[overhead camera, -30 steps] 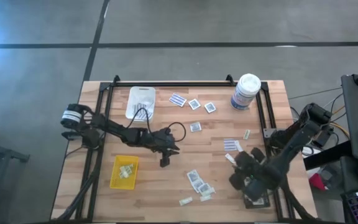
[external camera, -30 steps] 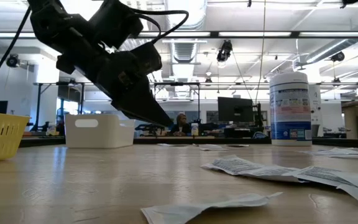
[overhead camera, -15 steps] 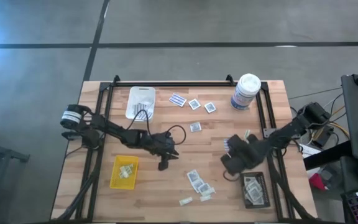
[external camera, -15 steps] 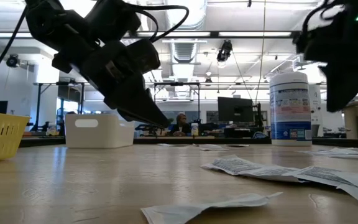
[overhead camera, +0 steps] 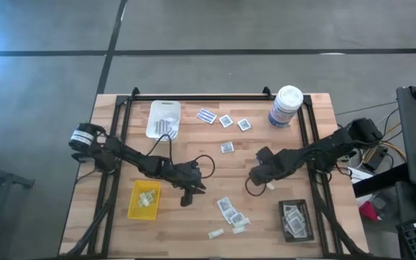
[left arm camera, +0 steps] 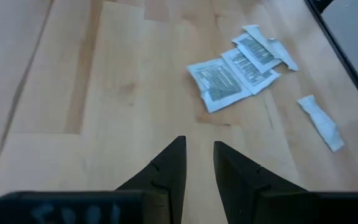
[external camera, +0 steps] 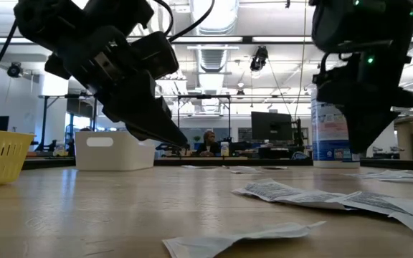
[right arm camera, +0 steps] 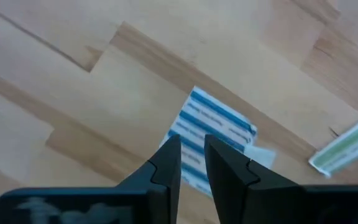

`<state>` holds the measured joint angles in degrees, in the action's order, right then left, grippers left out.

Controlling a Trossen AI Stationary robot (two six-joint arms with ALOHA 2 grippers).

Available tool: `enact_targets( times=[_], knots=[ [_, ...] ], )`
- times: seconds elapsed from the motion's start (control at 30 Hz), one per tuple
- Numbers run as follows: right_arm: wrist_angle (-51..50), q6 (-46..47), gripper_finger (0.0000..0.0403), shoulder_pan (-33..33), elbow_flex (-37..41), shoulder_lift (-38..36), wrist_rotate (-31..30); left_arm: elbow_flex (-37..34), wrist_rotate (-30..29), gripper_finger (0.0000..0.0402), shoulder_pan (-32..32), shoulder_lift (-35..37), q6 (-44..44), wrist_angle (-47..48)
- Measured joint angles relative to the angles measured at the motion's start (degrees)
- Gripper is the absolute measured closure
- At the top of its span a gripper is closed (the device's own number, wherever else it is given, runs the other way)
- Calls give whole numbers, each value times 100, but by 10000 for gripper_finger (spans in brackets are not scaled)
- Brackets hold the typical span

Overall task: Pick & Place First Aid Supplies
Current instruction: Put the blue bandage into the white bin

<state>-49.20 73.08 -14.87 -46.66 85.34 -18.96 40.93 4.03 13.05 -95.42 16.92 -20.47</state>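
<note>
The right gripper [right arm camera: 192, 147] hangs low over a blue-and-white striped packet [right arm camera: 219, 127] toward the bench's right edge, fingers narrowly parted and empty. I'd say it's lining up a pick; next it must drop and pinch the flat packet. The left gripper [left arm camera: 199, 152], slightly parted and empty, waits mid-bench near the printed packets [left arm camera: 235, 68].

Left gripper [overhead camera: 187, 196] mid-surface, pointing slantwise, fingers [left arm camera: 171, 165] narrowly parted. Right gripper [overhead camera: 253, 178] reaches in from right edge, fingers [right arm camera: 169, 158] narrowly parted.
</note>
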Motion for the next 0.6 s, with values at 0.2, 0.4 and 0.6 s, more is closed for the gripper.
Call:
enact_targets(
  times=[0.2, 0.4, 0.6],
  knots=[
    [18, -3, 344, 137, 127, 0, 155, 0, 2, 310, 162, 0, 110, 0],
    [145, -25, 359, 167, 269, 24, 321, 0, -9, 310, 173, 0, 114, 0],
    [567, -18, 380, 186, 562, 24, 561, 0, -11, 310, 180, 0, 153, 19]
  ],
)
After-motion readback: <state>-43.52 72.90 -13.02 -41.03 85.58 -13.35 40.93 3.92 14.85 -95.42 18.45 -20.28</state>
